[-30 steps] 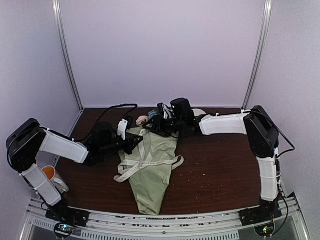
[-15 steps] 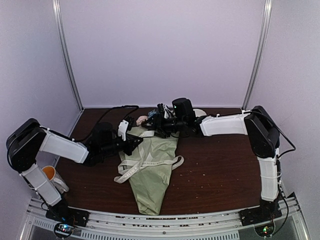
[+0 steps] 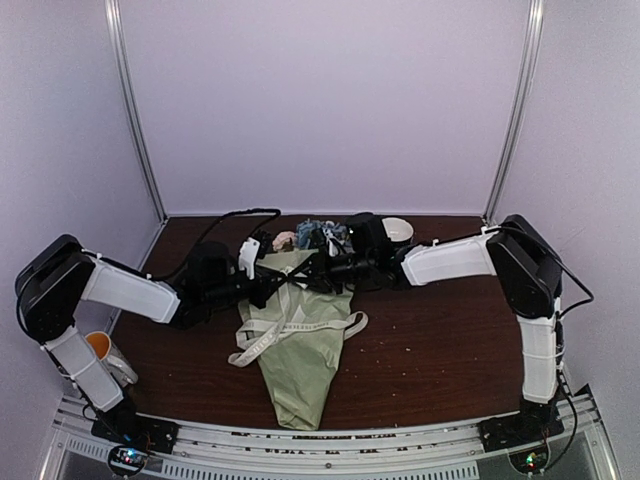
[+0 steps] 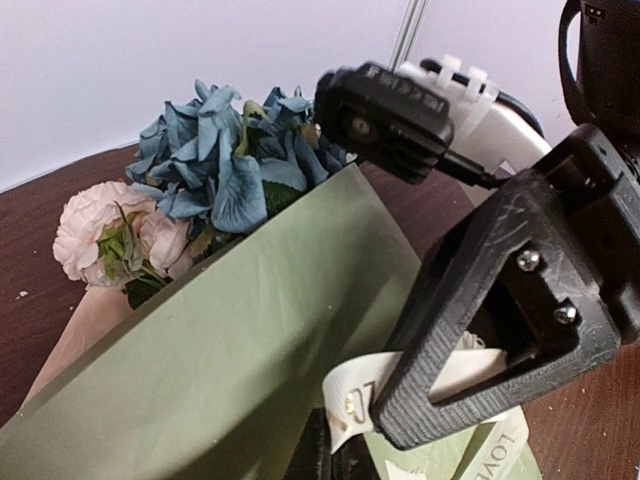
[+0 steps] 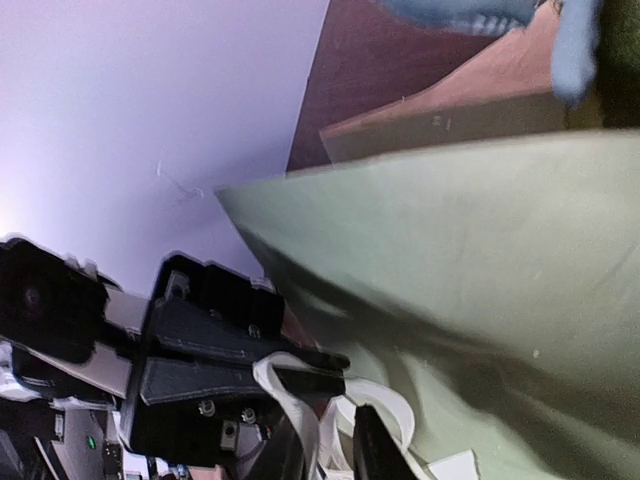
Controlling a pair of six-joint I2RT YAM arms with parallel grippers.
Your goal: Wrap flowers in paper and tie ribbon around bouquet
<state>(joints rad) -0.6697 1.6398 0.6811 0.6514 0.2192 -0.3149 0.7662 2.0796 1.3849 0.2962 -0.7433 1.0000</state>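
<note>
The bouquet (image 3: 300, 345) lies mid-table as a sage-green paper (image 4: 230, 350) cone, its narrow end toward me. Blue and pink flowers (image 3: 316, 235) show at its far, wide end. The cream ribbon (image 3: 262, 340) crosses the cone and loops out on both sides. My left gripper (image 4: 335, 452) is shut on one ribbon end (image 4: 362, 398) over the cone's upper left edge. My right gripper (image 5: 332, 455) meets it from the right. Its fingers (image 5: 375, 452) stand a little apart with ribbon strands (image 5: 318, 425) between them.
An orange cup (image 3: 100, 348) stands by the left arm's base. A white bowl (image 3: 398, 230) sits at the back behind the right wrist. A black cable (image 3: 232, 214) arcs over the back left. Small pale crumbs dot the table right of the cone.
My right gripper has come toward me from over the blooms to the ribbon beside the left gripper, and its jaws have narrowed. The flowers now show. The left gripper has barely moved.
</note>
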